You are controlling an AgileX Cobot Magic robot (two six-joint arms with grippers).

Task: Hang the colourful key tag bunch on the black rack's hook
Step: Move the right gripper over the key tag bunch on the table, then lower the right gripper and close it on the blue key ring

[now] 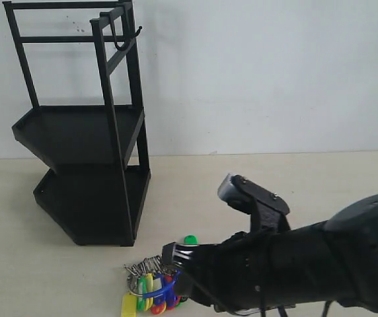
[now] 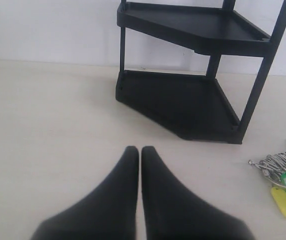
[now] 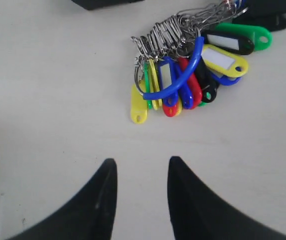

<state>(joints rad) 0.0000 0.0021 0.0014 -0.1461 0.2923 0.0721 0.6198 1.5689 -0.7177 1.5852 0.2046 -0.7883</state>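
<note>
The colourful key tag bunch (image 1: 151,290) lies flat on the table in front of the black rack (image 1: 83,132); its blue loop (image 3: 195,65) curves over the tags. My right gripper (image 3: 143,161) hovers open just short of the bunch (image 3: 188,80), with only bare table between its fingers. In the exterior view the right arm (image 1: 295,264) reaches in low from the right, and its front end sits over the edge of the bunch. The hook (image 1: 118,45) hangs empty from the rack's top rail. My left gripper (image 2: 140,150) is shut on nothing, facing the rack (image 2: 183,105), with the bunch (image 2: 283,172) off to one side.
The rack stands at the left against a white wall (image 1: 275,72). Its two trays hold nothing. The beige table (image 1: 255,172) stretches bare to the right of the rack and behind the right arm.
</note>
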